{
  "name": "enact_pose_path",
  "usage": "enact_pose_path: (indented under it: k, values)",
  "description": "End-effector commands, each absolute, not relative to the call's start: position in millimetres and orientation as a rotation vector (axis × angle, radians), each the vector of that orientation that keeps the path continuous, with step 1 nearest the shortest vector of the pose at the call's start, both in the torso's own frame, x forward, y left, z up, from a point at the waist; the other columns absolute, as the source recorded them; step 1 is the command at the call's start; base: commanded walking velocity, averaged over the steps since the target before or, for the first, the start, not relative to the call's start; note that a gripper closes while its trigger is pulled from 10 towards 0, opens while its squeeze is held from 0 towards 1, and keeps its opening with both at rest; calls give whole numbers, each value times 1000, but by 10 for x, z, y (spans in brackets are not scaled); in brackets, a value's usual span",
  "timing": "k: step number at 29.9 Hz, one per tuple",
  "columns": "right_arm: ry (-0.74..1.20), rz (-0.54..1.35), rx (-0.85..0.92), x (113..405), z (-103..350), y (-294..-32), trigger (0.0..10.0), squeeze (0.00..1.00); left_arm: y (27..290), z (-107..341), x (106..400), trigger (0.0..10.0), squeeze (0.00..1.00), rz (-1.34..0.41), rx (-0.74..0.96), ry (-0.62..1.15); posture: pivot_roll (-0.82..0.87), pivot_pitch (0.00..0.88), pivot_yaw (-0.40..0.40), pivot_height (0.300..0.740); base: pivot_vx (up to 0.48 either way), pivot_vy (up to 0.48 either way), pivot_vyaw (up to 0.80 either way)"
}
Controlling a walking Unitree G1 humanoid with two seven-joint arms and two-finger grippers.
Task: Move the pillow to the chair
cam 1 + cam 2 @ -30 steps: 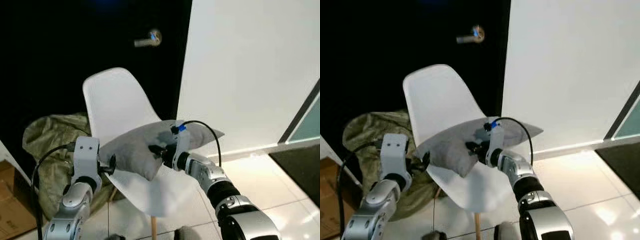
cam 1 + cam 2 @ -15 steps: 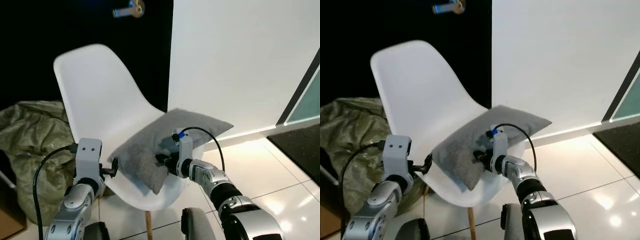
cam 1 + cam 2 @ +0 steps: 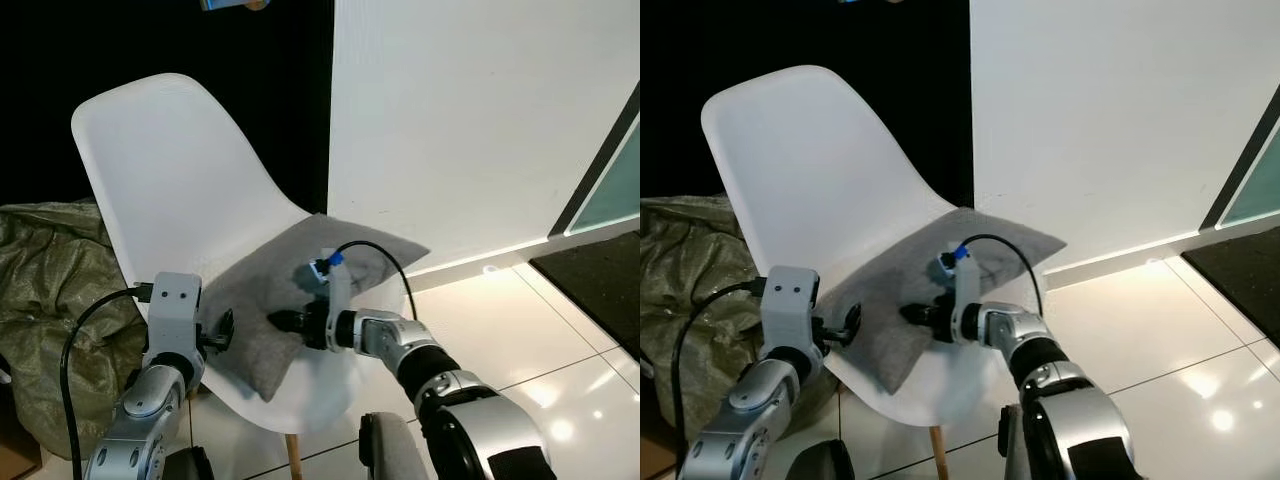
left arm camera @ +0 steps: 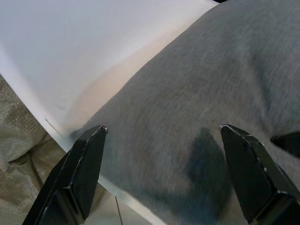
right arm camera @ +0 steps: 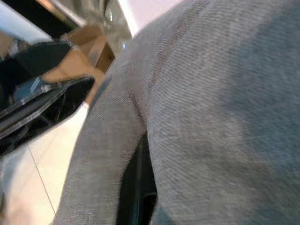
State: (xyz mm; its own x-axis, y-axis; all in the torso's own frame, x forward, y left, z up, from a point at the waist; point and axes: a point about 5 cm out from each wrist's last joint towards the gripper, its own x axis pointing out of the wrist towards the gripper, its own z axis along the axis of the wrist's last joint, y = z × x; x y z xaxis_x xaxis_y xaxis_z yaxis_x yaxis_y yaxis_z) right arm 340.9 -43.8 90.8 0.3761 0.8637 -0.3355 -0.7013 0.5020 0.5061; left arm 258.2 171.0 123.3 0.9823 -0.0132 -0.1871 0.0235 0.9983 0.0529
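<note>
Grey pillow (image 3: 300, 290) lying on white chair (image 3: 170, 190) seat; right gripper (image 3: 282, 321) pinching its fabric, left gripper (image 4: 164, 173) spread wide beside its edge

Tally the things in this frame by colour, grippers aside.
White: 1, the chair
Grey: 1, the pillow lying on the chair seat
Olive green: 1, a crumpled cloth on the floor beside the chair
Brown: 1, a cardboard box on the floor
Total: at least 4
</note>
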Motion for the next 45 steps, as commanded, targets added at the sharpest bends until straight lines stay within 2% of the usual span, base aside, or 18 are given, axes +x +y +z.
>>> enact_pose_path:
  k: [1, 7, 12, 17, 19, 20, 23, 26, 28, 29, 30, 34, 37, 45]
  values:
    - [621, 1052, 259, 3415, 942, -412, 10000, 1000, 1771, 1251, 2566, 10000, 0, 2, 78, 192, -60, 28, -25, 520, 0, 0, 0]
    - [667, 1026, 257, 3446, 945, -609, 10000, 1000, 1767, 1254, 2583, 10000, 0, 4, 77, 192, -74, 26, -24, 520, 0, 0, 0]
    - [706, 1029, 215, 3454, 983, -972, 10000, 1000, 1724, 1251, 2624, 10000, 0, -4, 70, 186, -100, 19, -28, 520, 0, 0, 0]
    - [724, 1028, 204, 3429, 969, -1079, 10000, 1000, 1709, 1249, 2630, 10000, 0, -7, 67, 185, -105, 17, -31, 520, 0, 0, 0]
    - [748, 1007, 204, 3389, 957, -1250, 10000, 1000, 1699, 1247, 2635, 10000, 0, -7, 64, 183, -110, 12, -38, 520, 0, 0, 0]
    - [748, 1007, 204, 3389, 957, -1250, 10000, 1000, 1699, 1247, 2635, 10000, 0, -7, 64, 183, -110, 12, -38, 520, 0, 0, 0]
    - [767, 954, 210, 3315, 979, -1581, 10000, 1000, 1693, 1242, 2643, 10000, 0, -6, 61, 182, -118, 4, -43, 520, 0, 0, 0]
    - [772, 946, 204, 3280, 997, -1670, 10000, 1000, 1691, 1241, 2646, 10000, 0, -6, 60, 182, -118, 4, -43, 520, 0, 0, 0]
    - [677, 970, 196, 3276, 1136, -1800, 10000, 1000, 1687, 1246, 2658, 10000, 0, -7, 58, 178, -124, 0, -44, 520, 0, 0, 0]
    - [612, 951, 188, 3315, 1216, -1853, 10000, 588, 1686, 1247, 2665, 10000, 0, -7, 57, 176, -126, 0, -40, 520, 0, 0, 0]
    - [548, 922, 228, 3371, 1302, -1892, 10000, 0, 1685, 1249, 2673, 10000, 0, -7, 56, 175, -125, 0, -37, 520, 0, 0, 0]
    - [475, 909, 309, 3429, 1413, -1897, 10000, 0, 1683, 1253, 2684, 10000, 0, -8, 55, 172, -123, 0, -36, 520, 0, 0, 0]
    - [220, 951, 467, 3505, 1704, -1707, 10000, 0, 1657, 1309, 2721, 10000, 0, -7, 42, 144, -104, 0, -37, 529, 0, 0, 0]
    - [191, 951, 530, 3508, 1695, -1460, 10000, 0, 1683, 1310, 2731, 10000, 0, 7, 43, 142, -94, 0, -36, 556, 0, 0, 0]
